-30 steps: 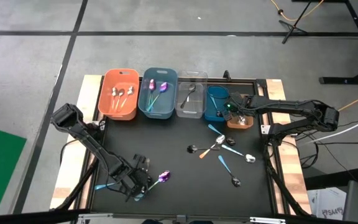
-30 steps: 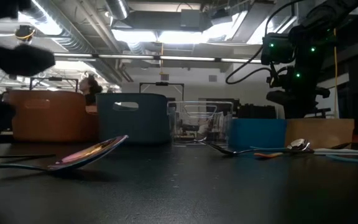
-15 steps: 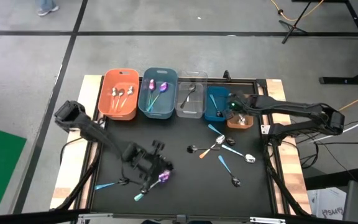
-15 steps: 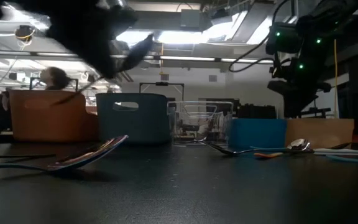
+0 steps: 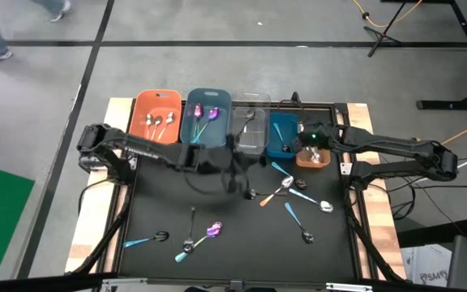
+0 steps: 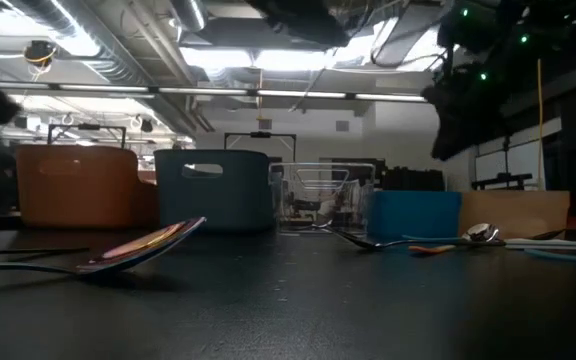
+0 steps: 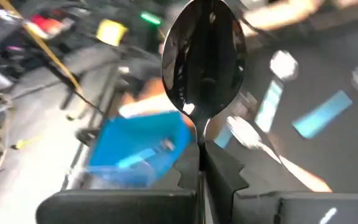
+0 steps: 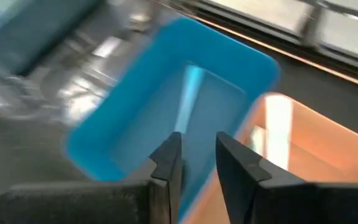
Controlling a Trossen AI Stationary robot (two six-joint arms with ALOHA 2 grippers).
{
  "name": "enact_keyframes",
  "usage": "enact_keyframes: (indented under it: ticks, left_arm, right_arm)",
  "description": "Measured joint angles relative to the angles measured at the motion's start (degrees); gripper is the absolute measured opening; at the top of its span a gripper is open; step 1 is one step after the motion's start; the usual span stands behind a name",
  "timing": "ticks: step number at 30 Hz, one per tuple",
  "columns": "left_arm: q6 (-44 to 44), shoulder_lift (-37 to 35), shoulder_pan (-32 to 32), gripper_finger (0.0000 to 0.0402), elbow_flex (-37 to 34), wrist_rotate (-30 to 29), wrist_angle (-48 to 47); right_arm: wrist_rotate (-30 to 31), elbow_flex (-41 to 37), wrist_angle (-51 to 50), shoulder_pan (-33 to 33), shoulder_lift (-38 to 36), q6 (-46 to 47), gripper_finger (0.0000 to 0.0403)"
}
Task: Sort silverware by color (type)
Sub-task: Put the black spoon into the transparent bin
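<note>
While the black worktop (image 5: 233, 235) is strewn with spoons (image 5: 286, 191), a black spoon (image 7: 204, 62) is clamped in the left gripper (image 7: 202, 165); the right gripper (image 8: 194, 155), fingers apart, is held over the blue bin (image 8: 166, 112).

Robotics lab / workshop, not a home; bare concrete floor (image 5: 242, 69) w/ dark tape lines; exposed ducts (image 6: 118, 40) & strip lights overhead; cables on floor (image 5: 379, 20); black work table (image 5: 242, 223) on a wood base; equipment racks in bkgd.

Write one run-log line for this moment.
left gripper: shut on black spoon, mid-table | right gripper: open, empty, above blue bin
</note>
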Motion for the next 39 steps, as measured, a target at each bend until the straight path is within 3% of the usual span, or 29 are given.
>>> enact_keyframes:
  ticks: [7, 18, 39]
  left_arm:
    - [-2.15, 0.00, 9.96, 0.0005, 0.02, 4.21, 8.64]
    - [-14.14, 1.31, 21.54, 0.0005, 0.02, 11.40, 10.52]
    - [-16.91, 19.18, 27.35, 0.0009, -0.02, 12.08, 13.96]
  right_arm:
    - [1.63, 0.02, 8.30, 8.16, 0.00, 0.00, 0.0088]
    - [3.65, 0.02, 10.08, 14.87, 0.00, 0.00, 0.0088]
    - [5.16, 0.02, 9.87, 15.04, 0.02, 0.02, 0.0088]
